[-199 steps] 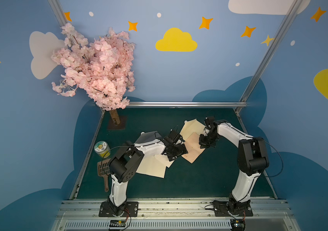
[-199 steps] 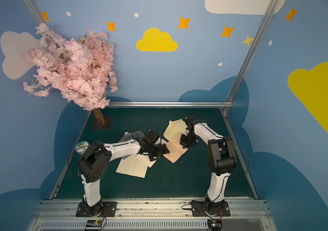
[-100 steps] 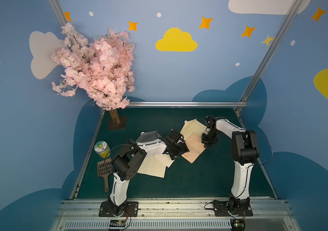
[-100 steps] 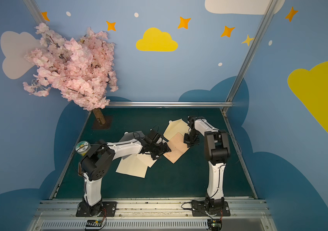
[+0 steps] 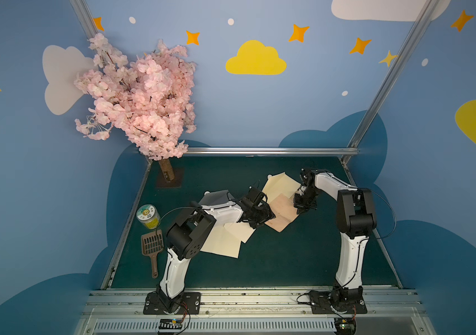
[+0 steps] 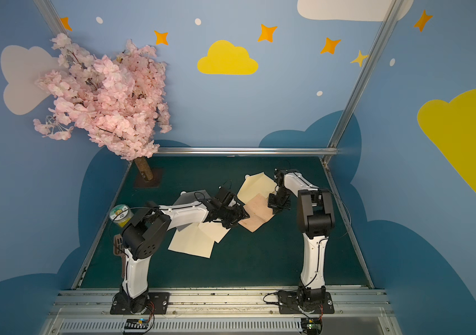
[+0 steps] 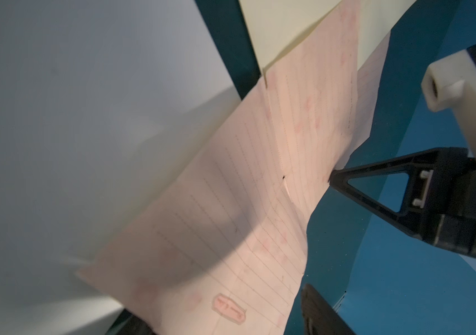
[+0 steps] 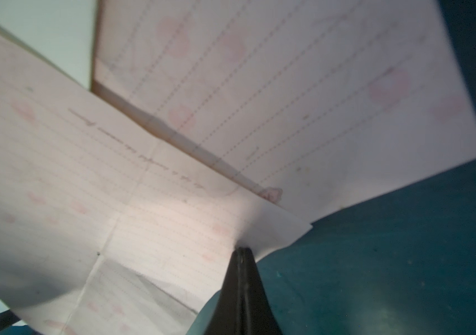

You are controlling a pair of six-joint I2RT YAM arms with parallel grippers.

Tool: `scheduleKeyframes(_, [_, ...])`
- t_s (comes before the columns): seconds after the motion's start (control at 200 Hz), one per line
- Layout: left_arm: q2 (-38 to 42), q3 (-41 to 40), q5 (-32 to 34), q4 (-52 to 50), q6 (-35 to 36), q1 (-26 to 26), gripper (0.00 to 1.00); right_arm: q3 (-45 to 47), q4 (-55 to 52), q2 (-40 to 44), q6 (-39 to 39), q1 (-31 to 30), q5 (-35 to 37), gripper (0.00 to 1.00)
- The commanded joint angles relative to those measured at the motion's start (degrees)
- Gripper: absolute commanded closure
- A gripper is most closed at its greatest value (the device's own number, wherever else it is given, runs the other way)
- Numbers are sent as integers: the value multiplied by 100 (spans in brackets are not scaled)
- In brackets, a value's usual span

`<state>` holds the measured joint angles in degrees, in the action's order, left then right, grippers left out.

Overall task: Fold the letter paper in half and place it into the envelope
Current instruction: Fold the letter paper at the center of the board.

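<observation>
Dark green matting [image 5: 289, 261] covers the table, and over it the right gripper [image 8: 241, 252] is pinched tight on a corner of the pink lined letter paper [image 5: 281, 216], holding that edge low near the table. The left gripper [image 5: 261, 216] has its jaws apart across the sheet's opposite edge. The paper's far end overlaps the cream envelope [image 5: 279, 182]; a blossom tree [image 5: 141, 98], jar [image 5: 147, 216] and scoop [image 5: 152, 246] stand leftward against blue cloud-painted walls [image 5: 260, 116]

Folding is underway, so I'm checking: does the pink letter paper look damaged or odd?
The letter paper shows what looks like a small tear on its crease, near where the right gripper pinches its edge.
</observation>
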<state>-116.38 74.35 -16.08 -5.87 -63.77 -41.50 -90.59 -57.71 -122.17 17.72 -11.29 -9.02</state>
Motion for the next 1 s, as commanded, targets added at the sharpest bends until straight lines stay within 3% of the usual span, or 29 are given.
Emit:
scheduleKeyframes(0.0, [7,-83,7,90,182,49,33,376,-219,154,-40,-64,-193,100])
scheduleKeyframes(0.255, [155,-119,-8,-88,664,141,47,981,-197,684,-16,-366,-379,100])
scheduleKeyframes(0.586, [39,-220,-240,256,916,408,74,1153,-461,1387,6,-598,-331,100])
scheduleKeyframes(0.786, [-58,-105,-527,136,1278,523,97,988,-753,1728,-83,-628,-215,100])
scheduleKeyframes(0.996, [99,18,-1044,-612,2110,548,98,919,-827,1793,-129,-691,-194,100])
